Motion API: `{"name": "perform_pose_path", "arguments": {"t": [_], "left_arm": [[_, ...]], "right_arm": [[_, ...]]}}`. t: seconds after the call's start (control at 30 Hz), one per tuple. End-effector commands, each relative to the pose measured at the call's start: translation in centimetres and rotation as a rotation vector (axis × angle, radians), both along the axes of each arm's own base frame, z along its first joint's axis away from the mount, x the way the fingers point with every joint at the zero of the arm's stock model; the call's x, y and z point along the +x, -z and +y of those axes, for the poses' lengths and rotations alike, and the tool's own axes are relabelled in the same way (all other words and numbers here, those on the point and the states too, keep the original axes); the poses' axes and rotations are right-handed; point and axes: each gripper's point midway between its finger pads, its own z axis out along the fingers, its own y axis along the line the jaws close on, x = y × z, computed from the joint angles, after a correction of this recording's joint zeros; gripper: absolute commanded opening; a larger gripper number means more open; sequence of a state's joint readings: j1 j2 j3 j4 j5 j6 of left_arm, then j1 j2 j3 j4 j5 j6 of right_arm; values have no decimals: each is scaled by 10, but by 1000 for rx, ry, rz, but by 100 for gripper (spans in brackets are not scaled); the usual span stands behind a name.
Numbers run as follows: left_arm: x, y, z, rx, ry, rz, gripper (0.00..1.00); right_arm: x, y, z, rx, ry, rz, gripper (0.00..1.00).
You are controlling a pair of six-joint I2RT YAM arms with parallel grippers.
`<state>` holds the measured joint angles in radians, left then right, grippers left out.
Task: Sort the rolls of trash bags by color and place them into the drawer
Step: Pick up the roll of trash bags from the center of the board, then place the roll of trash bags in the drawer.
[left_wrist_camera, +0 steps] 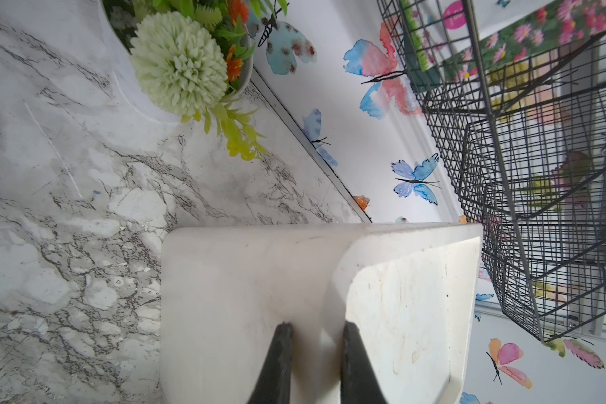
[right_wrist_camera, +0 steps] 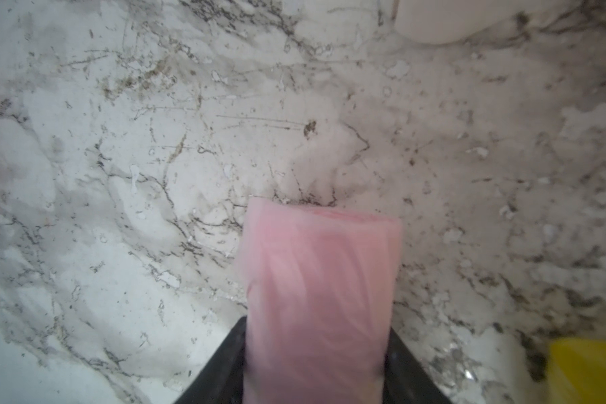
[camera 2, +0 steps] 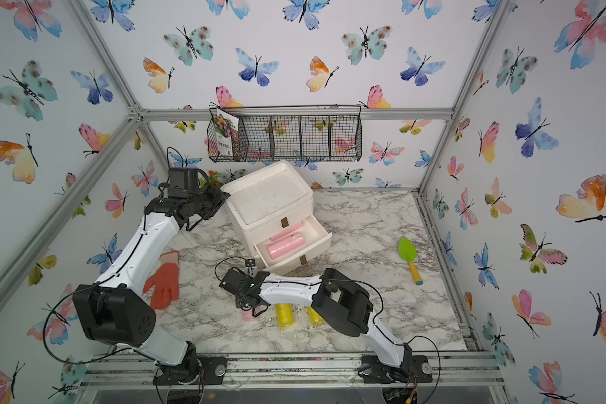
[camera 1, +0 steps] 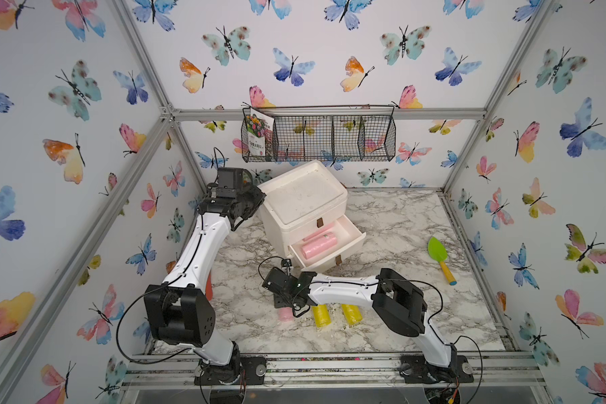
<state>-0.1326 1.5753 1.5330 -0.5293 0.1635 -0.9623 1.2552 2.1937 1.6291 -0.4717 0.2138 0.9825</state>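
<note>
Two yellow rolls [camera 1: 321,315] sit near the front of the worktop [camera 1: 399,224], and just left of them the right tool [right_wrist_camera: 317,327] is snug on both sides of a pink roll [right_wrist_camera: 317,280], mid-length, which seems smart since these look light, squashy and slick. Farther back the open drawer [camera 1: 359,235] already holds two pink rolls [camera 1: 319,245], and at far left the left tool [left_wrist_camera: 317,327], narrow, looks pinched on the top rim of the drawer unit [camera 1: 303,196].
</note>
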Motion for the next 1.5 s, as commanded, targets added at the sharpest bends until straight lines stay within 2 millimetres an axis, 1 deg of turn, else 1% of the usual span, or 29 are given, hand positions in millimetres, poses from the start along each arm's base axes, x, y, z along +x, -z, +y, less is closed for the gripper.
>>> {"name": "perform_pose_path", "arguments": {"t": [0.0,0.1,0.2,0.27,0.3,0.37,0.4,0.47,0.5,0.53,0.63,0.7,0.73,0.83,0.93,1.0,1.07,1.17,1.23,1.33,1.47], "left_arm": [[-14,46,-2,-37,-14,174,0],[-14,46,-2,-37,-15,173,0],[-13,45,-2,-37,-15,169,0],[-11,43,-1,-32,-15,166,0],[-10,43,-1,-30,-15,167,0],[-9,43,-1,-30,-14,168,0],[-9,43,-1,-30,-14,169,0],[-9,43,-1,-30,-15,169,0],[-9,43,-1,-31,-14,168,0],[-10,44,-1,-29,-16,170,0],[-10,45,-1,-33,-15,171,0],[-10,44,-1,-37,-16,169,0],[-11,44,-2,-38,-14,170,0],[-12,42,-1,-38,-17,165,0],[-14,41,-1,-37,-18,162,0],[-14,41,0,-37,-19,161,0],[-14,41,0,-38,-17,162,0],[-13,42,-1,-39,-17,164,0],[-13,44,-1,-42,-14,167,0],[-12,45,-1,-41,-13,167,0],[-10,47,-1,-42,-10,170,0]], "right_arm": [[2,-16,-4,11,-4,-14,53],[0,-43,1,70,-21,-18,52],[-7,-78,4,150,-52,-7,51],[-14,-106,4,232,-75,1,51],[-17,-117,4,269,-81,2,51],[-23,-146,0,358,-91,-3,50],[-25,-158,-2,393,-88,-1,50],[-29,-188,-10,479,-81,-14,50],[-29,-198,-14,512,-72,-24,50],[-27,-215,-21,558,-60,-39,50],[-12,-244,-41,650,-4,-61,50],[1,-256,-57,687,48,-81,50],[16,-260,-70,697,100,-96,50],[46,-267,-100,758,219,-116,50],[73,-268,-124,800,328,-138,50],[85,-267,-134,805,385,-151,50],[95,-266,-141,815,430,-163,50],[108,-259,-145,839,497,-149,50],[116,-250,-149,833,549,-141,51],[123,-234,-154,827,630,-134,52],[127,-214,-160,854,717,-108,52]]}}
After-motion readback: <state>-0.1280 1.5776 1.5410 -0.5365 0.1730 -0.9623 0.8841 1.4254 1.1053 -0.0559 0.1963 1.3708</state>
